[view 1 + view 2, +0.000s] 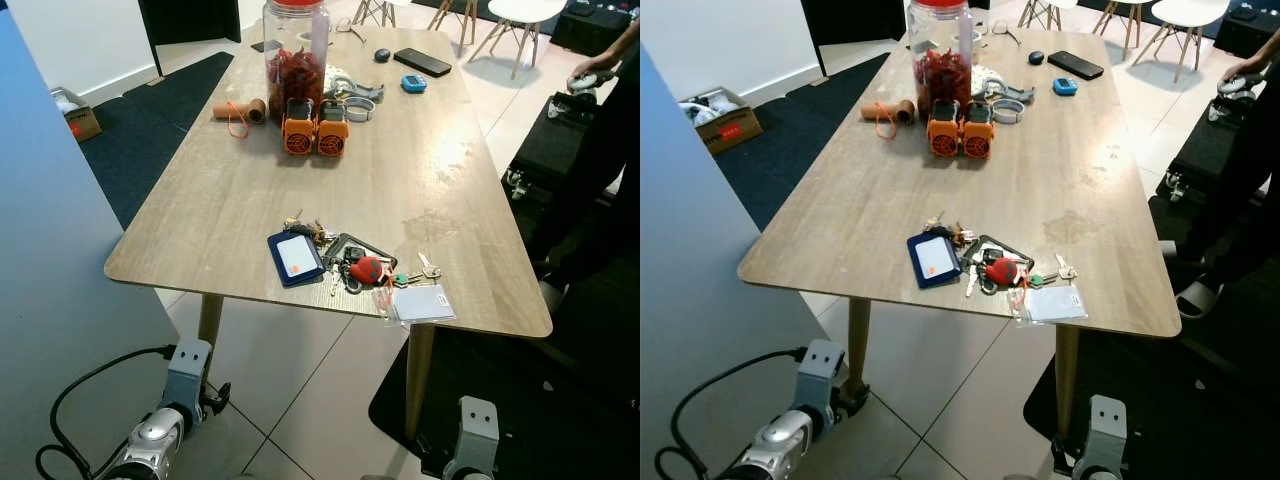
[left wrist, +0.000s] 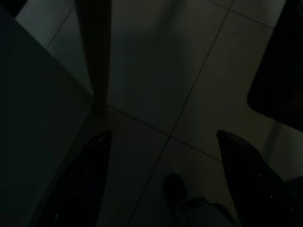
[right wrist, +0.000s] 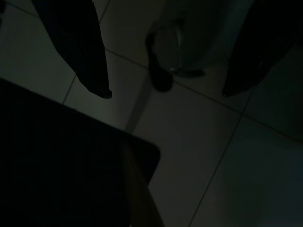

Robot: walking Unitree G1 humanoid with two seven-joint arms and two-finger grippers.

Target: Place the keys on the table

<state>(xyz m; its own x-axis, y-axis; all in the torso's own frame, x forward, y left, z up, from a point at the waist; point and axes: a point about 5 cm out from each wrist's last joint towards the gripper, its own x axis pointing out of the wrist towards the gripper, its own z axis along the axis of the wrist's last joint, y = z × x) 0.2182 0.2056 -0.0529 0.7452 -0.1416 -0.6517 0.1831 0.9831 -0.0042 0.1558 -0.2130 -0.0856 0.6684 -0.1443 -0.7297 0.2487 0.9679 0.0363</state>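
My left end effector [image 2: 163, 177] hangs over a dim tiled floor [image 2: 199, 94], its two black fingers [image 2: 83, 182] spread wide apart. A table leg [image 2: 94, 52] stands ahead (everything very dark), with a black mat [image 2: 284, 71] off to one side.

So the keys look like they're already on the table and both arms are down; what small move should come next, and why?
Probably none beyond keeping both arms low. The keys lie near the front edge of the table, beside a blue card holder. The left gripper and right gripper hang open over the floor tiles, holding nothing.
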